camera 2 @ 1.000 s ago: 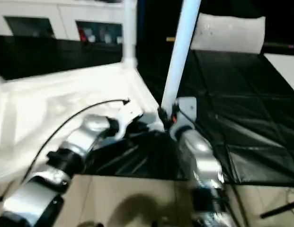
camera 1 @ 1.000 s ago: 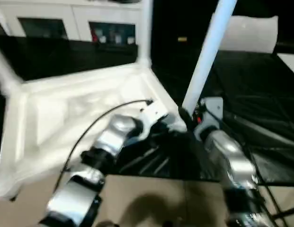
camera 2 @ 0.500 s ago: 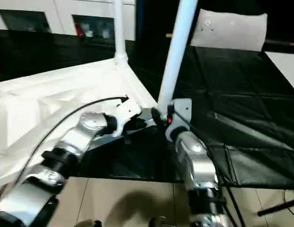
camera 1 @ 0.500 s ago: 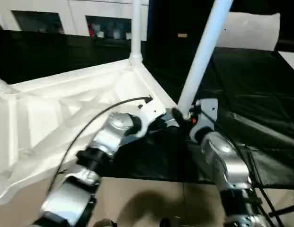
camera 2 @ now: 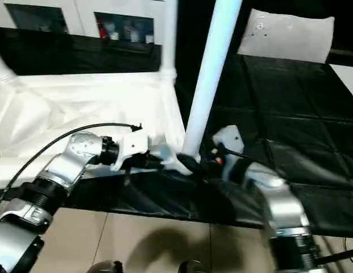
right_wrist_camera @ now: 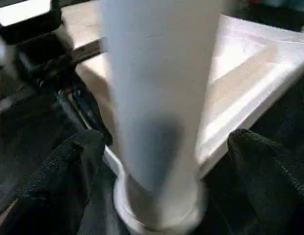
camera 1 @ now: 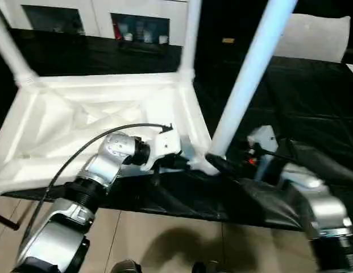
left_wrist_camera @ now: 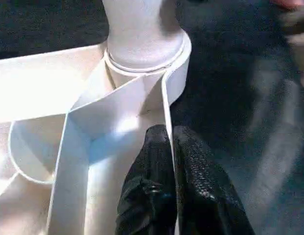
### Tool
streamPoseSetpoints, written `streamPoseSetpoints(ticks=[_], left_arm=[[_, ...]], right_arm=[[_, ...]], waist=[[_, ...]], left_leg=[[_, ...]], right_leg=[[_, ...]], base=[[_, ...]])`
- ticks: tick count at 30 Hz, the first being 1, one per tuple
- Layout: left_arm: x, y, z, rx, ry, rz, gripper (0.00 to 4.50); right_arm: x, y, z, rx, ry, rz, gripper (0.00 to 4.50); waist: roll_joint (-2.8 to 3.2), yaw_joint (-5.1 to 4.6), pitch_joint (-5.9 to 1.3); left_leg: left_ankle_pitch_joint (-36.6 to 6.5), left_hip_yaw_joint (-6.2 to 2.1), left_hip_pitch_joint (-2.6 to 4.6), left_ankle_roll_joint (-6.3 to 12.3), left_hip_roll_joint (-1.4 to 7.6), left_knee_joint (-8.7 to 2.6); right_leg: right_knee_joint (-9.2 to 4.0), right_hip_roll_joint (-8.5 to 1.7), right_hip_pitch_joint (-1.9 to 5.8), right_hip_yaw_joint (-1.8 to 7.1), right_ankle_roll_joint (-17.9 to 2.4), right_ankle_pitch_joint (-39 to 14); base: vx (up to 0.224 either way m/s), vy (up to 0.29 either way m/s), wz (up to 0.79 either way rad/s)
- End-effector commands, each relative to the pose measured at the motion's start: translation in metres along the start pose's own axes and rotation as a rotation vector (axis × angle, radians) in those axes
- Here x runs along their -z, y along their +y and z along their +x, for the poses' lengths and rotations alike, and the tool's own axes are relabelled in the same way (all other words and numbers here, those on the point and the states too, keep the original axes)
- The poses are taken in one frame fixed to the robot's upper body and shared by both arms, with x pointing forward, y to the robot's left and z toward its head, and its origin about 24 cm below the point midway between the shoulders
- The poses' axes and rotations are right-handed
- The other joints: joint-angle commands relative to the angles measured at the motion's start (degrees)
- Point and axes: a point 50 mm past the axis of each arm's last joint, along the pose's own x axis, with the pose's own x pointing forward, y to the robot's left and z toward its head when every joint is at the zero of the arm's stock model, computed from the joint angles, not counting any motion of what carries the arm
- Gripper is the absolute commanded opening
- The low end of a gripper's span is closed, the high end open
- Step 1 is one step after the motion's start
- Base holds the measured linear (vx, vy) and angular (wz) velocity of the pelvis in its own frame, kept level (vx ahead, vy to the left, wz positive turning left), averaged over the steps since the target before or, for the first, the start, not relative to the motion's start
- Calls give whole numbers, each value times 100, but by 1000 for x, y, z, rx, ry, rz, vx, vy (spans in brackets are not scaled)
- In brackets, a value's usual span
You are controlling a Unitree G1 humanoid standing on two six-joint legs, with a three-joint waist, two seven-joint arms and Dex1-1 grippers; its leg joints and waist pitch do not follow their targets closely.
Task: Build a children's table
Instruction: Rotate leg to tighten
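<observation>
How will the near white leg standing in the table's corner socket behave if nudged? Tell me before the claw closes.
The leg is long, smooth and round, so the right claw, whose fingers stand apart on either side, may slip. It looks like hollow plastic, so probably light and stiff. Standing tall in the table top, it could lever the top if pushed.

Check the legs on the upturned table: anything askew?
Yes. The near leg leans away from the table top, while the far-corner leg stands close to upright. The right gripper is open with a finger on each side of the leaning leg's base; the left gripper pinches the rim beside that socket.
</observation>
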Motion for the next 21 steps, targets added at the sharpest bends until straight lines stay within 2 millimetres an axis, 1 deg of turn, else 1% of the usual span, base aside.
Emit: streamPoseSetpoints(ticks=[1,2,3,5,6,7,8,10,13,14,15,18,19,20,21], left_arm=[[7,-16,11,200,53,28,0],[7,-16,11,206,54,31,0],[7,-17,11,222,58,38,0],[6,-18,11,255,60,51,0],[6,-19,11,265,61,55,0],[6,-19,11,283,63,65,0],[5,-19,10,295,64,72,0],[5,-19,10,308,62,79,0],[5,-19,10,320,60,84,0],[5,-19,10,320,60,84,0],[5,-19,10,321,60,84,0],[5,-19,10,324,61,85,0],[5,-19,10,326,61,85,0],[5,-19,9,326,62,85,0],[6,-19,9,326,62,85,0]], right_arm=[[-8,5,1,-143,-13,1,445],[-8,5,1,-153,-13,4,445],[-9,6,1,-184,-11,8,445],[-10,7,1,-237,-2,10,417],[-10,7,0,-253,4,9,417],[-9,8,1,-287,17,8,417],[-9,8,2,-313,27,7,399],[-8,9,2,-353,41,7,378],[-6,11,5,-425,68,9,367],[-6,11,5,-425,68,9,352],[-6,12,5,-432,70,8,352],[-7,12,6,-450,73,10,330],[-7,12,7,-459,75,11,309],[-7,12,7,-463,76,12,309],[-7,12,7,-466,77,13,298]], waist=[[-46,-14,-342],[-47,-8,-345],[-58,-1,-336],[-53,36,-341],[-52,42,-342],[-55,53,-345],[-58,57,-345],[-56,64,-346],[-65,90,-346],[-71,88,-346],[-69,92,-346],[-73,92,-352],[-77,99,-348],[-76,104,-352],[-87,109,-358]], left_leg=[[-595,-11,26,826,241,-310],[-609,-13,30,835,238,-311],[-616,-14,24,819,249,-313],[-613,-8,52,793,257,-312],[-593,-5,53,787,257,-311],[-546,-5,41,786,257,-309],[-544,-4,38,783,262,-312],[-558,-1,40,773,265,-305],[-564,1,29,775,265,-297],[-558,0,21,771,263,-298],[-551,-4,22,766,267,-301],[-519,-1,29,758,264,-296],[-490,-1,24,771,265,-295],[-481,2,26,774,263,-292],[-445,2,27,784,267,-290]], right_leg=[[-363,-363,344,351,-1510,-318],[-369,-366,350,349,-1512,-353],[-373,-377,336,349,-1495,-434],[-377,-380,325,352,-1495,-499],[-368,-374,324,350,-1512,-463],[-343,-365,329,338,-1548,-353],[-344,-370,331,338,-1544,-346],[-338,-373,327,335,-1560,-348],[-338,-382,333,329,-1550,-370],[-337,-381,337,327,-1543,-373],[-336,-385,338,327,-1537,-378],[-329,-383,332,326,-1562,-354],[-325,-380,334,327,-1551,-333],[-327,-382,336,328,-1549,-321],[-316,-381,338,328,-1551,-271]], base=[[0,0,0],[0,0,0],[0,0,0],[0,0,0],[0,0,0],[0,0,0],[0,0,0],[0,0,0],[0,0,0],[0,0,0],[0,0,0],[0,0,0],[0,0,0],[0,0,0],[0,0,0]])
